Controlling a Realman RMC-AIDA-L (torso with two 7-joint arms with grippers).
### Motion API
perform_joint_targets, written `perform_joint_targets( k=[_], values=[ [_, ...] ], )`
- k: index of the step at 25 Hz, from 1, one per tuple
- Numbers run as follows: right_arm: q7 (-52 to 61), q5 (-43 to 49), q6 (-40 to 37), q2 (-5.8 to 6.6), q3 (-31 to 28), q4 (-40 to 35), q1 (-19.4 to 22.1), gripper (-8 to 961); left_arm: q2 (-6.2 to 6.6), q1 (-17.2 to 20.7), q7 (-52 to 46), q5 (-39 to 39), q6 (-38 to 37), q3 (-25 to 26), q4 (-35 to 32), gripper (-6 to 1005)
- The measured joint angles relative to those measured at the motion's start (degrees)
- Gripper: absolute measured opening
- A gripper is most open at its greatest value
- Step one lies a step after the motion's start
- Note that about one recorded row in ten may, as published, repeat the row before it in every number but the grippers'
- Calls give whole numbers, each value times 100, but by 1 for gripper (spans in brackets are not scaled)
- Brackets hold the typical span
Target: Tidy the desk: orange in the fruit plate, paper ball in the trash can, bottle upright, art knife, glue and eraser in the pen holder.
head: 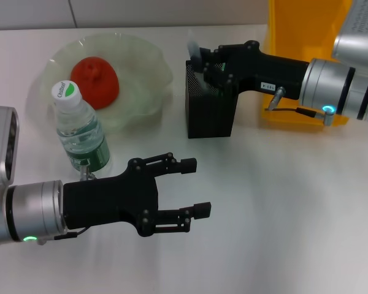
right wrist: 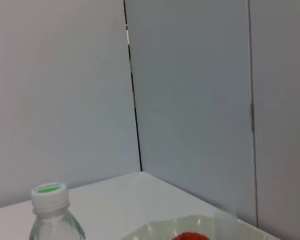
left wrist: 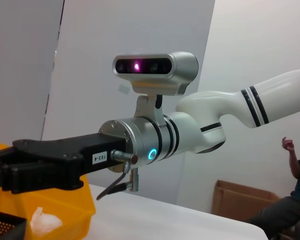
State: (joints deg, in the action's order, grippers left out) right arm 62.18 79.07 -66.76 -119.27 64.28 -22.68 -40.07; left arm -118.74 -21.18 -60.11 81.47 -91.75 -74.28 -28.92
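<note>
right tool [head: 203,66] directly over pen holder [head: 210,113], gripping an object | left tool [head: 193,187] empty, spread wide, low over counter [head: 282,202], farther off

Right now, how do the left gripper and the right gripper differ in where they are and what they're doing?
The left gripper hovers open over bare table near the front, beside the upright bottle; the right gripper is farther back, reaching over the black pen holder. The left one's fingers are spread and empty; the right one's fingertips sit at the holder's mouth, closed on an object. Both are black.
</note>
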Motion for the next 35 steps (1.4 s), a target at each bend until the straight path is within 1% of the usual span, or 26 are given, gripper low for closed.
perform_joint_targets(
  k=[7, 12, 14, 15, 17, 18, 19, 20, 21, 23, 24, 25, 26, 28, 31, 33, 35],
  values=[
    [-4, -1, 42, 0, 45, -63, 59, 174, 0, 0, 0, 0, 0, 2, 0, 801],
    [-3, -29, -13, 0, -1, -163, 173, 254, -1, 0, 0, -6, 0, 2, 5, 801],
    [127, -26, -223, 1, 35, -665, 504, 274, -5, 1, -1, -15, -4, 2, 12, 801],
    [127, -26, -223, 1, 35, -665, 504, 284, -7, -5, -5, -18, -14, 5, 14, 801],
    [340, -9, -501, 2, 45, -1055, 783, 305, 0, -27, -25, -23, -53, 27, 11, 801],
    [768, -3, -848, 15, 42, -1496, 1144, 315, 4, -40, -32, -25, -93, 49, -9, 801],
    [972, 25, -972, 24, 30, -1661, 1282, 325, 4, -40, -32, -25, -93, 49, -9, 801],
    [972, 25, -972, 24, 30, -1661, 1282, 355, 2, -50, -30, -27, -103, 53, -13, 801],
    [1328, 196, -1175, 38, -51, -1983, 1565, 385, 2, -60, -26, -32, -110, 57, -12, 801],
    [1571, 576, -1409, 28, -225, -2266, 1796, 446, -1, -91, -32, -51, -113, 63, -4, 801],
    [1571, 576, -1409, 28, -225, -2266, 1796, 476, -3, -93, -44, -61, -117, 63, -12, 801],
    [1638, 957, -1680, 1, -444, -2439, 1961, 506, -4, -100, -54, -76, -126, 62, -17, 801],
    [1638, 957, -1680, 1, -444, -2439, 1961, 526, -4, -100, -54, -76, -126, 62, -17, 801],
    [1636, 1235, -2034, -14, -605, -2463, 2072, 565, 8, -122, -61, -113, -185, 60, -16, 801],
    [1509, 1346, -2404, -21, -673, -2341, 2171, 624, 31, -104, -61, -116, -229, 68, -21, 801],
    [1087, 1349, -2648, -17, -656, -2101, 2213, 664, 83, -40, -62, -116, -315, 156, -42, 801],
    [967, 1349, -2677, -17, -643, -2037, 2215, 703, 99, -20, -57, -112, -356, 206, -38, 801]
  ],
)
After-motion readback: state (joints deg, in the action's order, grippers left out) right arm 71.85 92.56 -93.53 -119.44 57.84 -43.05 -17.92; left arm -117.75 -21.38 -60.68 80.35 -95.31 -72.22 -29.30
